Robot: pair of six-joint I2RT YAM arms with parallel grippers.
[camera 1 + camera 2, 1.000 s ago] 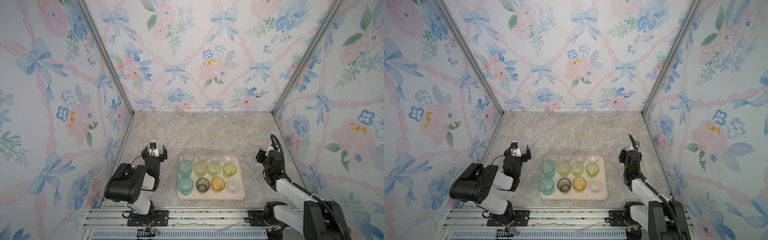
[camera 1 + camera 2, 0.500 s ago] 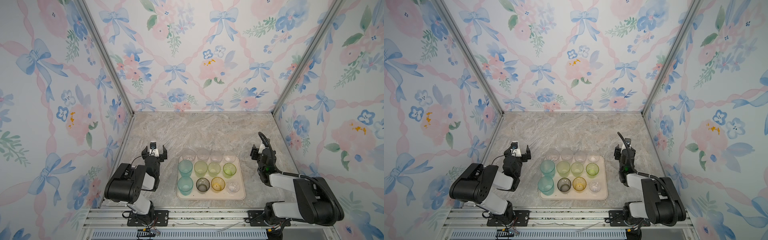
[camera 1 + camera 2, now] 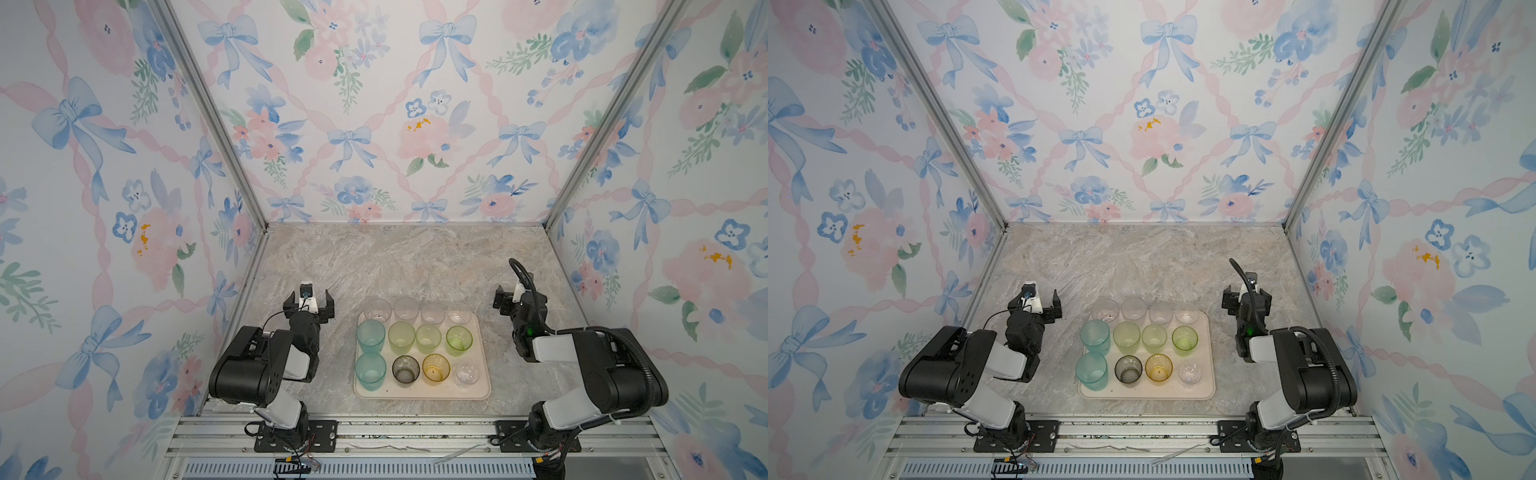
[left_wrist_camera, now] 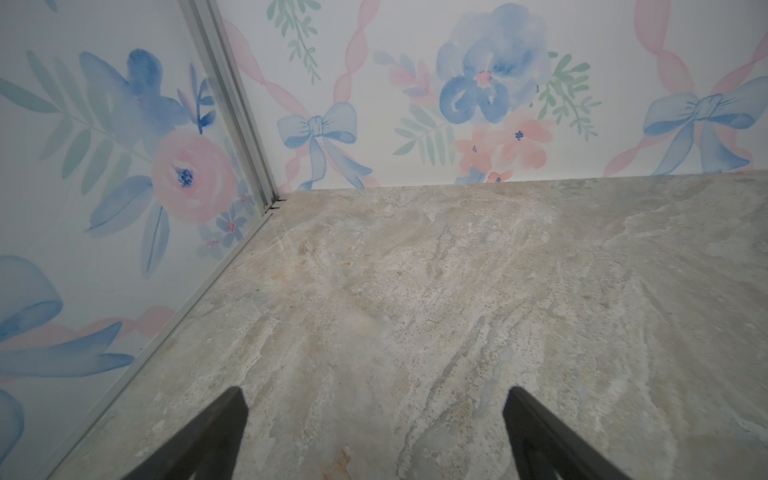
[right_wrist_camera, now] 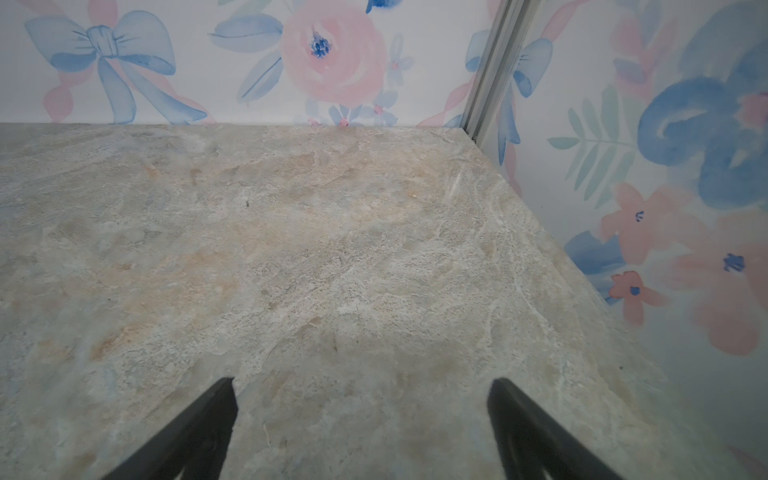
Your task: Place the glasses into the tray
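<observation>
Glasses [image 3: 428, 338] sit in tray [image 3: 419, 395] | my left hand [image 3: 309, 302] at its 9 o'clock, right hand [image 3: 517, 297] at 3, both spread, empty | looks done: retract outward, clear of rims.

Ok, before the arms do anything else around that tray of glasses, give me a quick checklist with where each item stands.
1. Left hand open, nothing held: ok.
2. Right hand open, nothing held: ok.
3. Both hands apart from the tray: ok.
4. Twelve glasses counted on the tray: ok.
5. Tiny clear glass upright: ok.
6. Far-row frosted glasses fully inside the rim: cannot tell.
</observation>
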